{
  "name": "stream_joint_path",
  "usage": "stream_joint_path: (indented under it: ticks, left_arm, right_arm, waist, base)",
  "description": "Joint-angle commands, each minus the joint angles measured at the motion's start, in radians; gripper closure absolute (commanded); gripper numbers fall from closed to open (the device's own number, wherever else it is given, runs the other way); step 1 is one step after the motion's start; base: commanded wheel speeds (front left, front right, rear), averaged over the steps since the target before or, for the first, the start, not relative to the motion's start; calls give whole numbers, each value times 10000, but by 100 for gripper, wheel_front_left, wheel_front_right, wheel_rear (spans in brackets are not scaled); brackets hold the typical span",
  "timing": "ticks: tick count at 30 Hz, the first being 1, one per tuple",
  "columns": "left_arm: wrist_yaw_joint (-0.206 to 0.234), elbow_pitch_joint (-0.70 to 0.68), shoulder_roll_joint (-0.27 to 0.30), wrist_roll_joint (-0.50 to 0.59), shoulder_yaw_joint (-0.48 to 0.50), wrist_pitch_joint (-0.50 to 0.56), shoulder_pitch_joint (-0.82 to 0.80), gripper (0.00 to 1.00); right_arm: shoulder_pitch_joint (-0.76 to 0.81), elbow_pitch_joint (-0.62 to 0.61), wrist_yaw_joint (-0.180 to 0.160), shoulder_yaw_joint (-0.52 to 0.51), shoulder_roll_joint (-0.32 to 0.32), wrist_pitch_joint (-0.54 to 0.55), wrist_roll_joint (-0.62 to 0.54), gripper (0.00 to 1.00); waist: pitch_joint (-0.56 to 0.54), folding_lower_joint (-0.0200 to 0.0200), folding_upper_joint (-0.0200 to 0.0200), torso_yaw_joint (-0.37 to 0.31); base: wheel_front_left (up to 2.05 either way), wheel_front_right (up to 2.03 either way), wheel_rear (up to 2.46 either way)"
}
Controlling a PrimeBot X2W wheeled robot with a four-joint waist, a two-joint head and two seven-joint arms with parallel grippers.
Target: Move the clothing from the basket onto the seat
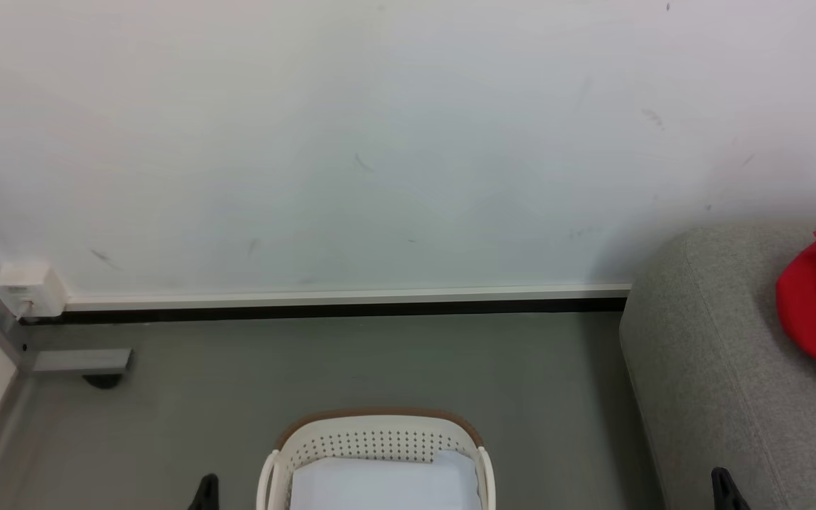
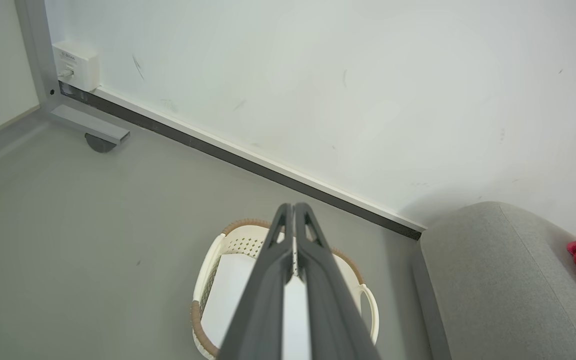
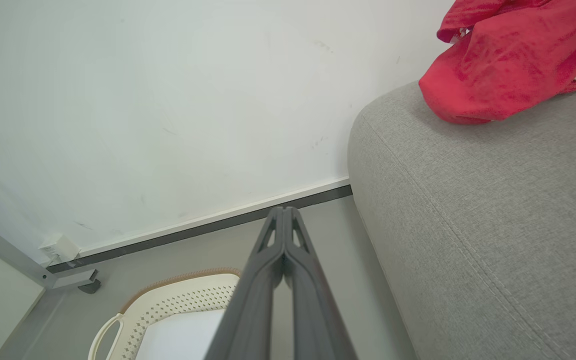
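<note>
left claw (image 2: 293, 209): fingers are seen pressed together, tip to tip, in the l. wrist view. it is held above the basket (image 2: 208, 280), pointed over the far rim. in the head view its dark tip is seen at the bottom edge, just left of the basket.

right claw (image 3: 283, 211): fingers are likewise closed on each other, tips touching. it is held over the floor (image 1: 380, 361) between basket and seat (image 3: 468, 225).

basket: cream-white, w/ perforated wall, brown rim and loop handles. it is stood on the grey floor, near the seat's end but apart from it. a flat white pad (image 1: 383, 485) is laid inside.

seat: grey fabric, rounded edges, located at the robot's right and set against the white wall (image 1: 380, 142).

clothing (image 3: 508, 60): a crumpled red bundle is lain on top of the seat, well apart from the basket. white trim is visible at its edge in the r. wrist view.

further out: a dark skirting strip (image 1: 344, 308) is run along the wall base. a white box (image 1: 29, 289) is fixed at the left corner, beside a grey metal frame foot (image 1: 82, 361).
</note>
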Motion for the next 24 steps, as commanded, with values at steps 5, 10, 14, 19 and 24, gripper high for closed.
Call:
stream_joint_path:
  ticks: [5,10,14,19,24]
  left_arm:
    - [-150,-230,21,-1054,210,264,-369,100]
    - [-236,-286,-8,-1813,326,467,-460,100]
    - [-298,-326,-31,-2382,421,625,-533,100]
    - [-377,-371,-60,-3061,533,812,-615,100]
    - [-450,-416,-87,-3709,635,984,-701,100]
  right_arm:
    - [-444,-235,-5,-140,-85,232,1133,100]
    - [-570,-270,-6,-210,-96,431,1933,100]
    - [-644,-294,-6,-267,-104,588,2542,100]
    - [-758,-330,-8,-335,-111,770,3260,100]
    - [-847,-363,-9,-400,-115,945,3947,100]
  waist:
    - [27,0,-1,25]
    - [53,0,-1,48]
    - [74,0,-1,67]
    - [100,0,-1,90]
    - [125,0,-1,113]
  base:
    - [0,0,0]
    - [0,0,0]
    - [0,0,0]
    - [0,0,0]
    - [0,0,0]
